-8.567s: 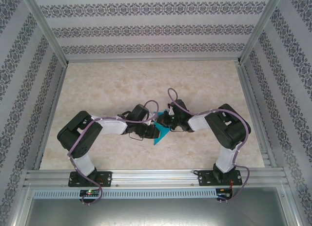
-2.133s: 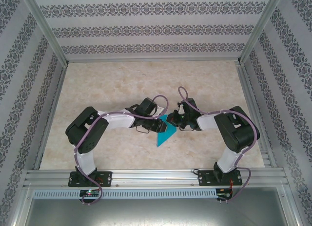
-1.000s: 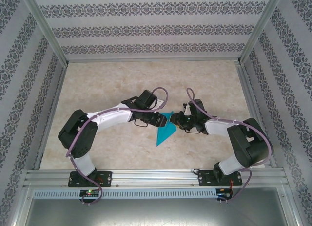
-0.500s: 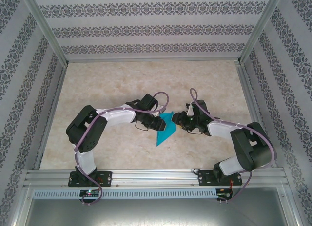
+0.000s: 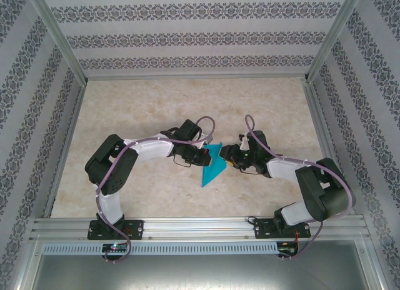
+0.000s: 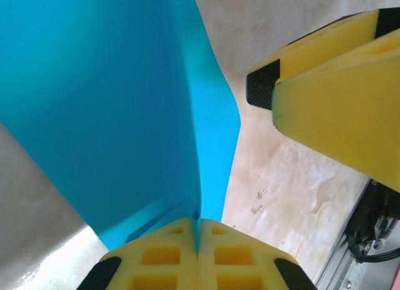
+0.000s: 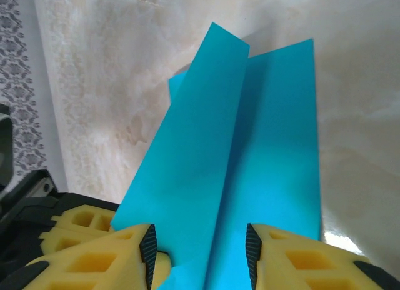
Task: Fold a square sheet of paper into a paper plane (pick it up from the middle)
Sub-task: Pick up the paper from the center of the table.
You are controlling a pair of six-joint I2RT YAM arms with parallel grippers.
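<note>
The left gripper (image 6: 199, 222) closed over the last second. Its fingers went from slightly apart to pressed together on the centre ridge of the paper plane (image 5: 212, 170). The right gripper (image 7: 200, 249) widened a lot, its jaws standing off either side of the fold. Since the earliest picture the right arm (image 5: 322, 190) swung its elbow out toward the near right corner. The right gripper drew back off the paper, uncovering more of it.
</note>
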